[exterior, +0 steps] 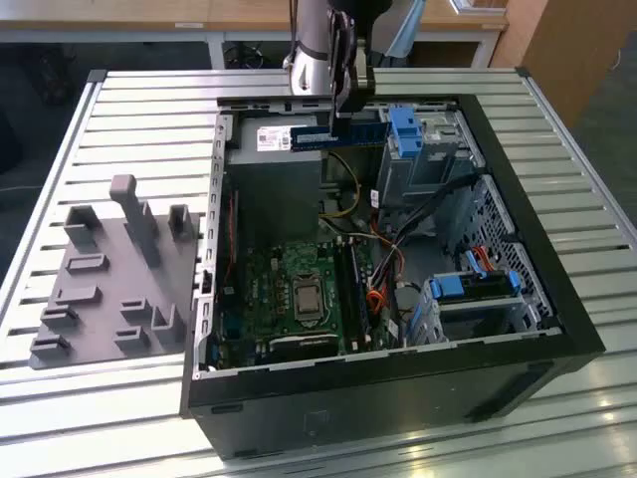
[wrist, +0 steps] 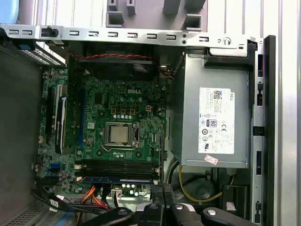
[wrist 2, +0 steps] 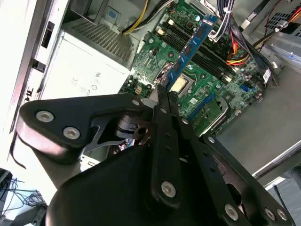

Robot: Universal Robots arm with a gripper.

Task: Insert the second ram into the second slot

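One stick is up in the air and I have it. The gripper (exterior: 343, 118) is pinched tight on the second ram (exterior: 333, 137), with the board standing on edge and its long side about level. In the exterior view it hangs above the far end of the open case (exterior: 398, 366). It sits over the grey power supply (exterior: 274, 184), just beside the blue drive-bay latch (exterior: 406, 134) on the exterior view's right.

The memory slots (exterior: 350, 289) lie on the motherboard (exterior: 269, 294) toward the near side, well apart from the stick. I cannot tell from here which one is the second slot.

In the second wrist view the fingertips (wrist 2: 162, 92) close on the blue board (wrist 2: 190, 47), and it runs out over the motherboard. In the first wrist view the slots (wrist: 117, 165) run as long dark bars beside the processor socket (wrist: 120, 134).

To do this well, I judge the stick must be parallel to its slot and directly above it. It must also stay upright, not leaning. The orange cables (exterior: 376, 299) crowd that side, so I would stay clear of them. Any pressing should be straight and even, because a skewed board could jam or stress the contacts.
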